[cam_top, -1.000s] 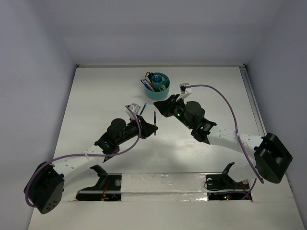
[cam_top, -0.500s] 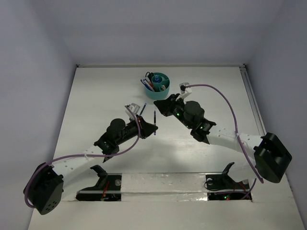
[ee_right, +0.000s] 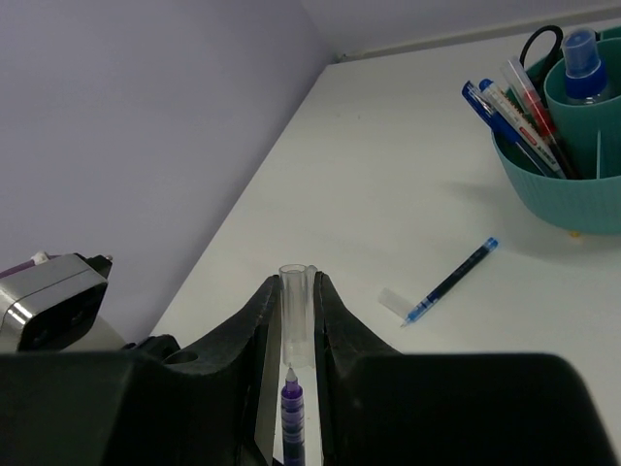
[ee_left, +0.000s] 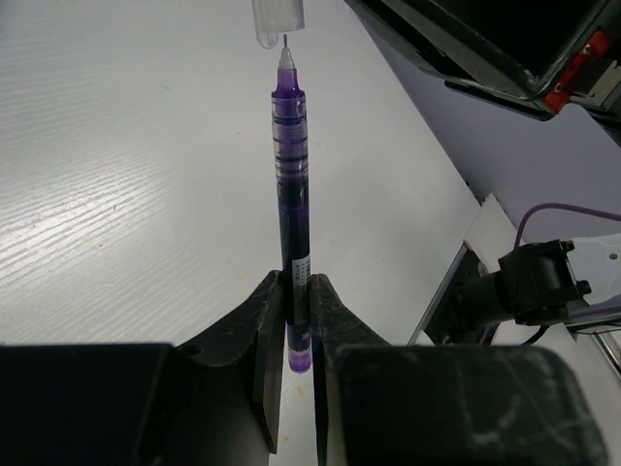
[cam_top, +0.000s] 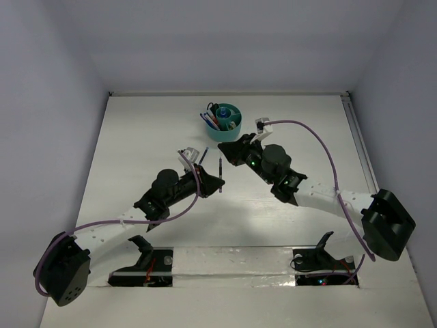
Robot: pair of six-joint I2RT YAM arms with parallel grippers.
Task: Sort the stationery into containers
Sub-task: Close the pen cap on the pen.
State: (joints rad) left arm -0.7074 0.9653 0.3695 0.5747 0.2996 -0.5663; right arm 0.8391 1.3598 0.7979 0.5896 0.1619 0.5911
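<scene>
Pens (ee_right: 509, 107) already stand in the teal cup (ee_right: 563, 199), upper right of the right-wrist view. Left jaws pinch a purple pen (ee_left: 289, 175), right jaws its clear cap (ee_right: 294, 316), just off the tip. One blue pen (ee_right: 451, 282) lies unsorted on the counter (ee_right: 388, 146).

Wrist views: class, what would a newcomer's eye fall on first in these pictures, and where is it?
First, the two arms meeting in the middle: the left pincer clamps a purple pen by its tail end. The right pincer holds a clear cap right at the pen's tip, not yet pushed on. Next comes the teal cup further back, already stocked with pens, with a loose blue pen lying on the table near it.
</scene>
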